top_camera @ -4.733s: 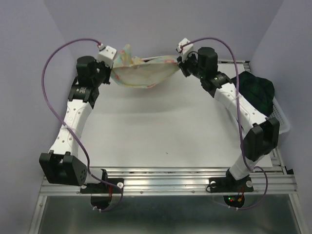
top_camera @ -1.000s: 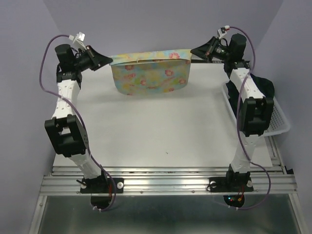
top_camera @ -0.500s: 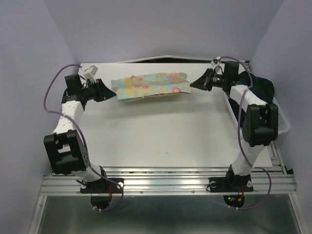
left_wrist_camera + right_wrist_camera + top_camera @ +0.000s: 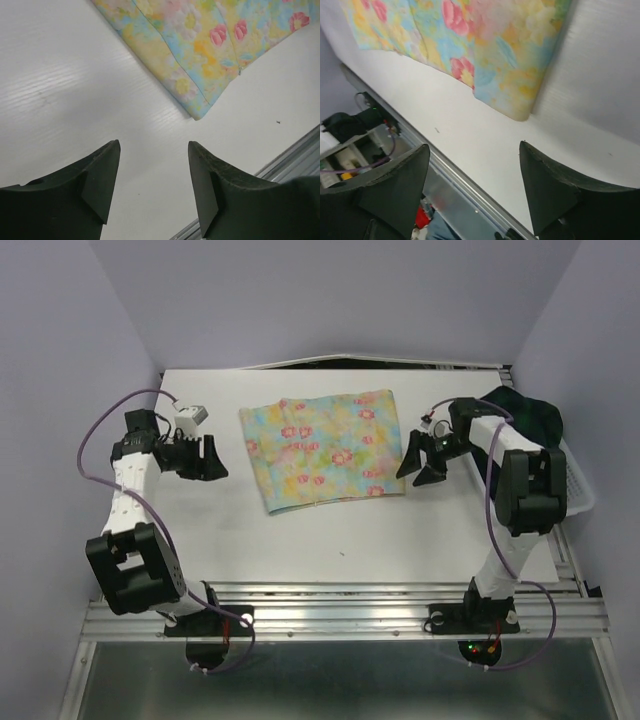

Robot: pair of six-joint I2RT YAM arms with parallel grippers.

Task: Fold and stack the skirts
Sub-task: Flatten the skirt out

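Soft cloth skirt (image 4: 322, 450), matt table (image 4: 300, 530)

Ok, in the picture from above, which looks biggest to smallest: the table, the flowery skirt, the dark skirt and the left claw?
1. Table
2. Flowery skirt, spread flat
3. Dark skirt, though it is bunched up and partly hidden, so its real size is unsure
4. Left claw

White arm links (image 4: 125, 495) w/ blk joints (image 4: 135, 565), purple cables (image 4: 88, 435), blk fingers (image 4: 97, 175).
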